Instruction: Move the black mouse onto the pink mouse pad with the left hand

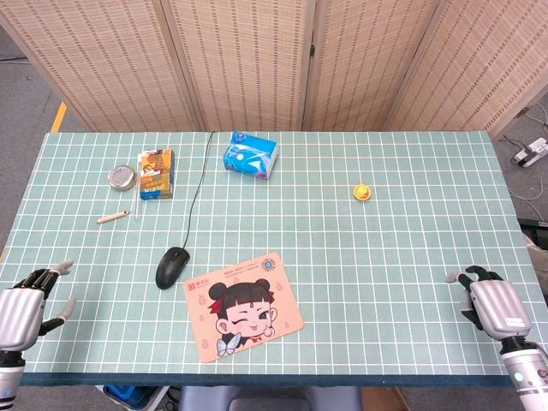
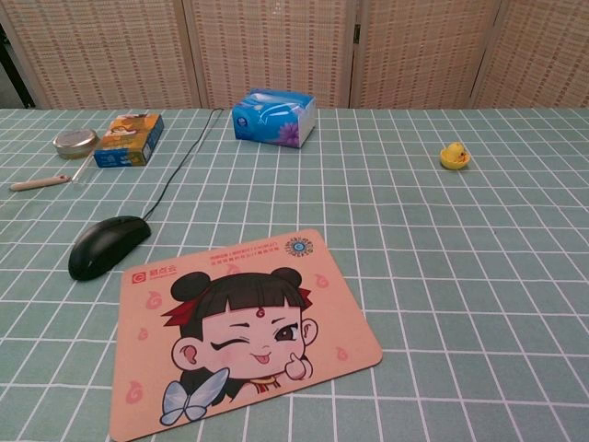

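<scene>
The black mouse (image 1: 172,266) (image 2: 108,246) lies on the green grid table just off the upper left corner of the pink mouse pad (image 1: 245,305) (image 2: 245,329), which shows a cartoon girl's face. The mouse's black cable (image 1: 195,190) runs toward the table's far edge. At the near left corner my left hand (image 1: 27,301) hovers with fingers spread and nothing in it, well left of the mouse. My right hand (image 1: 491,302) hovers at the near right corner, fingers apart and holding nothing. Neither hand appears in the chest view.
At the back left stand an orange box (image 1: 156,174) (image 2: 130,139), a round tin (image 1: 123,176) (image 2: 75,142) and a small stick-like item (image 1: 112,217). A blue tissue pack (image 1: 251,154) (image 2: 274,117) sits at the back centre. A small yellow duck (image 1: 364,192) (image 2: 453,156) stands to the right.
</scene>
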Controlling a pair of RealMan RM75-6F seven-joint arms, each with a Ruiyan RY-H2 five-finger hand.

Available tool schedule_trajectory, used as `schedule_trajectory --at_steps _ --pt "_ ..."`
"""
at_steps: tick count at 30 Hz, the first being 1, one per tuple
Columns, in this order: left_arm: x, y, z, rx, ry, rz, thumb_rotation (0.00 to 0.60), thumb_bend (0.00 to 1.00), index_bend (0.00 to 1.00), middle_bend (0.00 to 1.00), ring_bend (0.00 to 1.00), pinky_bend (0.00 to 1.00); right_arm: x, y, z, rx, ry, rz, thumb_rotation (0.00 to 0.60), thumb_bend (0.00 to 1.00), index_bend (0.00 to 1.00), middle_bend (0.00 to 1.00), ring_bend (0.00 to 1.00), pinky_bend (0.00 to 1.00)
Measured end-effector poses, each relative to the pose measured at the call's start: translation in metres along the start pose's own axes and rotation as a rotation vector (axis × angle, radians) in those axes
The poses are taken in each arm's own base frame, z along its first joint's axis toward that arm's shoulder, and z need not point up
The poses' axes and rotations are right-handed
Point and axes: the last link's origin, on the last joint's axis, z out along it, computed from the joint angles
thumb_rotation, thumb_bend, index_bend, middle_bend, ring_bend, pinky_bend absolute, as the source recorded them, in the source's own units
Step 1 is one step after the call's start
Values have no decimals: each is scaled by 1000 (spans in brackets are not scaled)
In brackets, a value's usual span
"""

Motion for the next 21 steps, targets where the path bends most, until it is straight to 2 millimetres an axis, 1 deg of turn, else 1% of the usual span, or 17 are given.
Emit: schedule_trajectory --at_steps 10,12,14,16,19,21 --pt "-1 6 2 -33 -10 -6 600 337 209 368 337 540 5 -2 -5 10 25 10 600 343 351 329 237 335" --pt "0 9 3 -50 -10 -7 600 337 212 391 366 576 8 -2 -6 11 33 10 600 343 352 347 259 335" --pt "0 12 4 -67 -10 -7 600 336 215 451 437 663 10 -3 -8 12 43 9 600 343 352 361 279 337" --pt "-1 15 5 -85 -16 -6 600 336 227 518 502 721 14 -4 -10 13 54 6 600 343 352 363 282 337" --pt "0 19 6 -121 -29 -6 600 336 253 709 632 819 19 -6 -14 16 75 8 600 343 352 363 282 337" --pt "0 21 8 -148 -47 -15 600 336 268 808 699 862 22 -7 -16 18 90 11 600 343 351 363 283 337"
